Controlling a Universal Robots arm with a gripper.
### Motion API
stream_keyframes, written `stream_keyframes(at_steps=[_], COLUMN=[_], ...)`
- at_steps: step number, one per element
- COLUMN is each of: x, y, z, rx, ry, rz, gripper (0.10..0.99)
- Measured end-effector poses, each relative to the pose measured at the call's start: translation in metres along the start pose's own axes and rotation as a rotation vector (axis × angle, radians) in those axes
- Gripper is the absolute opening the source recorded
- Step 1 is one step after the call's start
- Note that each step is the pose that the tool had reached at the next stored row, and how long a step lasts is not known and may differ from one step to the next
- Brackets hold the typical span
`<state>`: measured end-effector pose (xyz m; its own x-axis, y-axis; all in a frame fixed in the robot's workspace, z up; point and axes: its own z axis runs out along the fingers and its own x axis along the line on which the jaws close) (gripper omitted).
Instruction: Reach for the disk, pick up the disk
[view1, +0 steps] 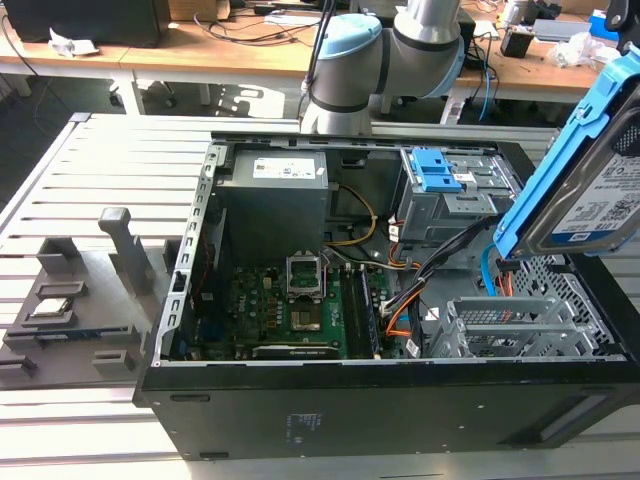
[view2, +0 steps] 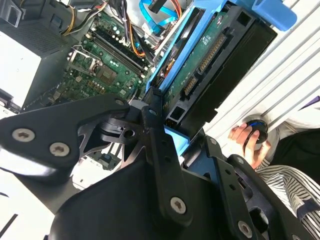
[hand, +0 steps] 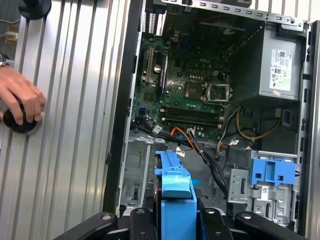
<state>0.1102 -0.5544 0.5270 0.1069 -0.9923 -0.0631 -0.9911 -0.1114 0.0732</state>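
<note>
The gripper (view2: 172, 145) has its fingers (view2: 160, 150) clamped on the disk (view2: 210, 65), held tilted above the open case (view1: 400, 400), over its drive-bay end at the exterior view's right. The second wrist view shows the disk's green circuit board; the exterior view shows its labelled face (view1: 600, 215). In both wrist views a hand (hand: 20, 97) rests on a black knob on the slatted bench (view1: 120, 160). Desks stand behind.
</note>
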Motion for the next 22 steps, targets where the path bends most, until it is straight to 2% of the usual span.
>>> stream_keyframes(at_steps=[10,14,19,22], x=[0.0009,0.0013,0.0016,0.0025], y=[-0.0014,-0.0021,-0.0025,-0.0018], z=[0.0046,0.0092,0.0150,0.0170], rx=[0.000,0.000,0.007,0.008], ry=[-0.0001,-0.0007,-0.0086,-0.0099], rz=[0.000,0.007,0.117,0.132], gripper=[0.365,0.365,0.365,0.365])
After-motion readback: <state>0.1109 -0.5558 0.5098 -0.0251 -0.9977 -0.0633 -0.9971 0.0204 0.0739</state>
